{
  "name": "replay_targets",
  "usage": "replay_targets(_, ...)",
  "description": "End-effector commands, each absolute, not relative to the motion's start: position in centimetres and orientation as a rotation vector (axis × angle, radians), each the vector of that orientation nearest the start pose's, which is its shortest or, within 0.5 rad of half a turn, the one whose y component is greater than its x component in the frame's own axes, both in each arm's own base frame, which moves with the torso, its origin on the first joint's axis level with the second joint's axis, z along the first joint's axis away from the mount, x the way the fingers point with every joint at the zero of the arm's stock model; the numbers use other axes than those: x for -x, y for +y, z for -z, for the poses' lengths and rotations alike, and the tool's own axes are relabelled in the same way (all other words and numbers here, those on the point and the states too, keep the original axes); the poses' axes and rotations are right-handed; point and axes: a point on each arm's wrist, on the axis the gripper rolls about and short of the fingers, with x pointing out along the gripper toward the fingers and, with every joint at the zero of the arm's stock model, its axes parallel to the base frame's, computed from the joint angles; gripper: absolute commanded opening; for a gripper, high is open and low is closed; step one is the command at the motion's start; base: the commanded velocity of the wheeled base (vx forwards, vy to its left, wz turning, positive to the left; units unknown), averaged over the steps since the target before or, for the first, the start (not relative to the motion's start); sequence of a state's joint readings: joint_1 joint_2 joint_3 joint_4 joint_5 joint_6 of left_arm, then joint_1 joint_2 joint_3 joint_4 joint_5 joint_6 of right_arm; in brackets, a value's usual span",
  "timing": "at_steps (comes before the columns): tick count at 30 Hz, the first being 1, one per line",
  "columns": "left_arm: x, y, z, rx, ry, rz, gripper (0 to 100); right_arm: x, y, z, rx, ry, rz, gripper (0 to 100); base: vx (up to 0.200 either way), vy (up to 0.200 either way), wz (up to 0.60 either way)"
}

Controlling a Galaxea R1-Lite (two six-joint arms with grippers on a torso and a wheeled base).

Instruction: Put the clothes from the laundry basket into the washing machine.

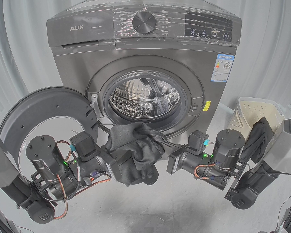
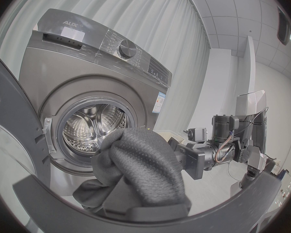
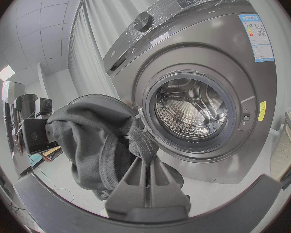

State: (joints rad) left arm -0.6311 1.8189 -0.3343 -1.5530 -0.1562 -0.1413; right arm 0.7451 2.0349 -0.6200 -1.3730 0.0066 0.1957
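A: The cloth: how does it handle?

B: Dark grey knit garment (image 1: 134, 146), ribbed weave. I judge it light, soft and limp, since it sags in loose folds. No risk of breakage, but trailing ends may snag.

A: Where is it?

B: Bunched between both arms, off the floor, just below and in front of the drum opening (image 1: 142, 99).

A: Best hold?

B: The stitched hem, which is thicker and less likely to slip. The right gripper (image 3: 148, 165) is pinched tight on that hem. The left gripper (image 2: 124, 196) is partly covered by the cloth, and it grips the cloth too.

A: Surroundings?

B: Washing machine (image 1: 142, 49), with its door (image 1: 45, 114) swung open on the left. Laundry basket (image 1: 255, 109) beside it on the right, a second dark garment (image 1: 258, 139) hanging over its rim.
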Motion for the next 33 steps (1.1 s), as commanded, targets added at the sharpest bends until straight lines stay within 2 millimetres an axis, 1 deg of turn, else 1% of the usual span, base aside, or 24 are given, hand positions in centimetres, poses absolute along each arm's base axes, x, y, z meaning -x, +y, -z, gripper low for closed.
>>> replay_targets(1,-21.3,-16.0,-13.1,0.153,-0.016,0.789,0,-24.5,23.2,-10.0,-0.168,0.122,-0.759,0,0.0,0.0,0.0)
replay_targets(5,-21.4,-15.9,-13.1,0.156,-0.017,0.781,0,-24.3,23.3,-10.0,-0.168,0.122,-0.761,0,0.0,0.0,0.0)
replay_targets(6,-21.4,-15.9,-13.1,0.159,-0.017,0.779,0,-24.2,23.4,-10.1,-0.17,0.121,-0.764,100,0.0,0.0,0.0)
replay_targets(9,-21.4,-15.8,-13.3,0.174,-0.016,0.778,0,-23.7,23.1,-9.6,-0.156,0.146,-0.763,100,0.0,0.0,0.0)
replay_targets(10,-21.4,-15.8,-13.3,0.177,-0.015,0.776,0,-23.2,22.7,-9.2,-0.144,0.167,-0.762,100,0.0,0.0,0.0)
replay_targets(13,-21.4,-15.7,-13.3,0.18,-0.018,0.752,0,-21.6,21.1,-9.2,-0.112,0.206,-0.766,100,0.0,0.0,0.0)
replay_targets(15,-21.4,-15.7,-13.3,0.182,-0.019,0.732,0,-21.1,20.6,-9.1,-0.106,0.215,-0.764,100,0.0,0.0,0.0)
replay_targets(16,-21.5,-15.6,-13.3,0.189,-0.021,0.702,0,-20.6,19.7,-8.9,-0.097,0.232,-0.754,100,0.0,0.0,0.0)
replay_targets(19,-21.6,-15.6,-13.5,0.199,-0.03,0.675,0,-19.4,18.3,-10.0,-0.081,0.207,-0.749,100,0.0,0.0,0.0)
replay_targets(20,-21.6,-15.6,-13.5,0.199,-0.03,0.675,0,-19.4,18.3,-10.0,-0.081,0.207,-0.749,100,0.0,0.0,0.0)
replay_targets(21,-21.6,-15.6,-13.6,0.2,-0.033,0.672,0,-18.8,17.6,-10.5,-0.083,0.192,-0.752,100,0.0,0.0,0.0)
replay_targets(22,-21.6,-15.6,-13.6,0.2,-0.033,0.672,0,-18.8,17.5,-10.6,-0.083,0.192,-0.752,100,0.0,0.0,0.0)
replay_targets(23,-21.8,-15.8,-13.6,0.203,-0.036,0.665,0,-17.9,16.5,-11.3,-0.09,0.175,-0.76,100,0.0,0.0,0.0)
replay_targets(25,-22.0,-15.9,-13.7,0.205,-0.043,0.651,0,-17.2,16.0,-11.9,-0.108,0.162,-0.776,100,0.0,0.0,0.0)
replay_targets(27,-22.1,-16.0,-13.6,0.205,-0.041,0.639,0,-17.1,15.6,-12.2,-0.111,0.159,-0.783,100,0.0,0.0,0.0)
replay_targets(30,-22.1,-16.0,-13.5,0.202,-0.039,0.622,0,-17.6,15.0,-12.1,-0.105,0.156,-0.748,100,0.0,0.0,0.0)
replay_targets(32,-22.0,-16.1,-13.4,0.203,-0.032,0.621,0,-17.8,15.0,-12.1,-0.105,0.151,-0.739,100,0.0,0.0,0.0)
replay_targets(33,-21.9,-16.2,-13.2,0.201,-0.025,0.597,0,-18.3,15.1,-11.7,-0.1,0.161,-0.723,100,0.0,0.0,0.0)
